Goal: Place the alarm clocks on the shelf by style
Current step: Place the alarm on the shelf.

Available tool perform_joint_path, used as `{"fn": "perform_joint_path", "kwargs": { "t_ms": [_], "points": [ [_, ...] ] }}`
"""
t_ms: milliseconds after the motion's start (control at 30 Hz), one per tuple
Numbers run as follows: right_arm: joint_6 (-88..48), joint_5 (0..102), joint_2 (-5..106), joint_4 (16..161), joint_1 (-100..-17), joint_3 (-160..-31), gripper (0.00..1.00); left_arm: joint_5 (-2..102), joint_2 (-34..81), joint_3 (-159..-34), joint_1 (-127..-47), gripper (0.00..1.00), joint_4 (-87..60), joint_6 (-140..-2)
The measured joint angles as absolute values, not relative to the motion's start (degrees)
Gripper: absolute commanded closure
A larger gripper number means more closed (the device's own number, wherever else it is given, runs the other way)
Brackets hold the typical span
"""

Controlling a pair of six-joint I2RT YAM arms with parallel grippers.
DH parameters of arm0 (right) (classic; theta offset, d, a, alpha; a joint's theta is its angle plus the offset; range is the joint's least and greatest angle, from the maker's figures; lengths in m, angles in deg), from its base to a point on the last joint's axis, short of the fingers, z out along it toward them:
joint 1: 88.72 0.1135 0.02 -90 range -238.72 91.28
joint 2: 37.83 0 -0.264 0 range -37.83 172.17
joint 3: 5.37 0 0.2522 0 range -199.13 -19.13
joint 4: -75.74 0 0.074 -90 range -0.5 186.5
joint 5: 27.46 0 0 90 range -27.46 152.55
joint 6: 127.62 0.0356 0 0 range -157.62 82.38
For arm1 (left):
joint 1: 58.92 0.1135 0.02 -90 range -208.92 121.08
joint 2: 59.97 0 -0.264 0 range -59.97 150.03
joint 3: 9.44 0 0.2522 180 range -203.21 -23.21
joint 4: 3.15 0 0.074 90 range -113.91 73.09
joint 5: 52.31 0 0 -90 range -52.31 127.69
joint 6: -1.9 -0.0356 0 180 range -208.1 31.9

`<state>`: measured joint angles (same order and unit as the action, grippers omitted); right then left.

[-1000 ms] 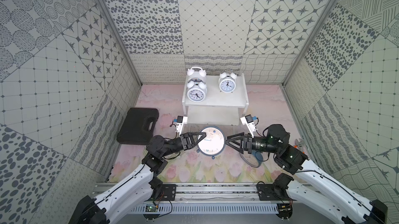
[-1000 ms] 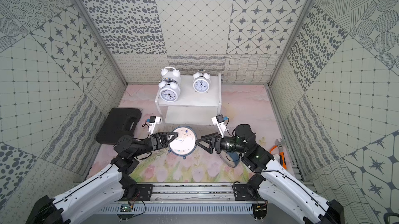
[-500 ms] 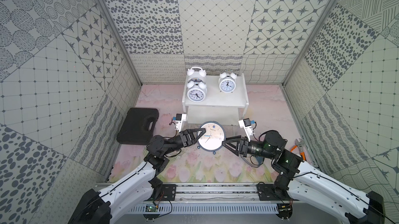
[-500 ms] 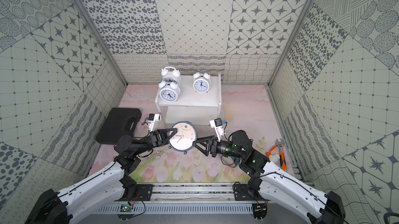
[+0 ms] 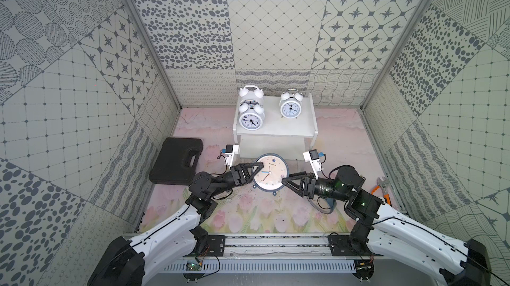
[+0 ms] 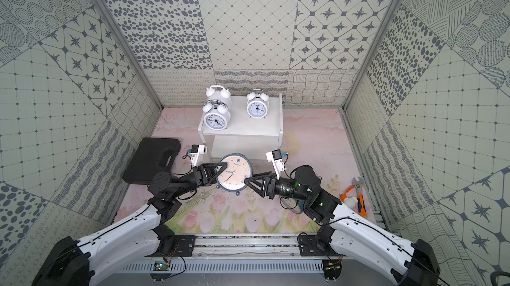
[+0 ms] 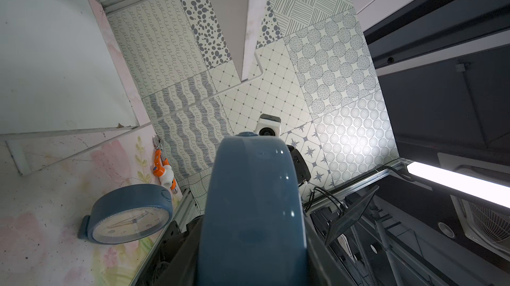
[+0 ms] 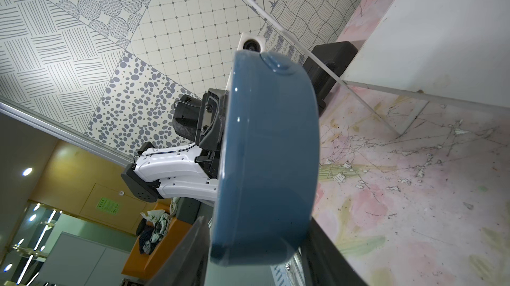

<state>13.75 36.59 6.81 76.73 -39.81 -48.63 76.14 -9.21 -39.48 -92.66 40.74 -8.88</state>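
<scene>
A blue-cased alarm clock (image 5: 271, 171) with a cream dial hangs face up just in front of the shelf (image 5: 276, 130). My left gripper (image 5: 260, 164) is shut on its left rim. My right gripper (image 5: 284, 182) straddles its right rim (image 8: 270, 160); one finger touches and the other stands a sliver off. A second blue clock (image 7: 129, 215) rests on the mat, mostly hidden under my right arm in both top views. Three white twin-bell clocks stand on the top tier: two at the left (image 5: 250, 117) (image 5: 249, 93) and one at the right (image 5: 289, 106).
A flat black case (image 5: 176, 164) lies on the mat left of the shelf. An orange-handled wrench (image 5: 382, 188) lies by the right wall. The shelf's thin legs and lower tier (image 6: 240, 146) are right behind the held clock.
The held clock has shifted slightly toward the shelf with my left gripper. My right gripper has slid in onto its right rim and its jaws have narrowed.
</scene>
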Motion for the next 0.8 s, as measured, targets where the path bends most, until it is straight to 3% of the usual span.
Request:
{"fn": "perform_joint_path", "kwargs": {
  "t_ms": [100,300,467,600,800],
  "points": [
    [15.2,36.0,6.8,76.1,-39.8,-48.6,0.58,76.3,-8.7,-39.5,-92.7,0.56,42.4,-9.4],
    [13.7,36.3,6.8,77.4,-39.8,-48.6,0.64,76.5,-8.0,-39.7,-92.7,0.30,43.1,-9.2],
    [9.4,38.5,6.3,84.1,-38.8,-51.5,0.67,76.5,-10.3,-41.5,-92.7,0.18,36.6,-10.9],
    [4.8,42.0,5.4,88.9,-37.6,-54.6,0.69,73.3,-17.1,-46.0,-92.7,0.13,20.5,-16.7],
    [-1.7,51.5,4.6,94.1,-36.0,-55.1,0.71,58.0,-28.2,-54.0,-92.7,0.12,-9.2,-24.9]
  ]
}}
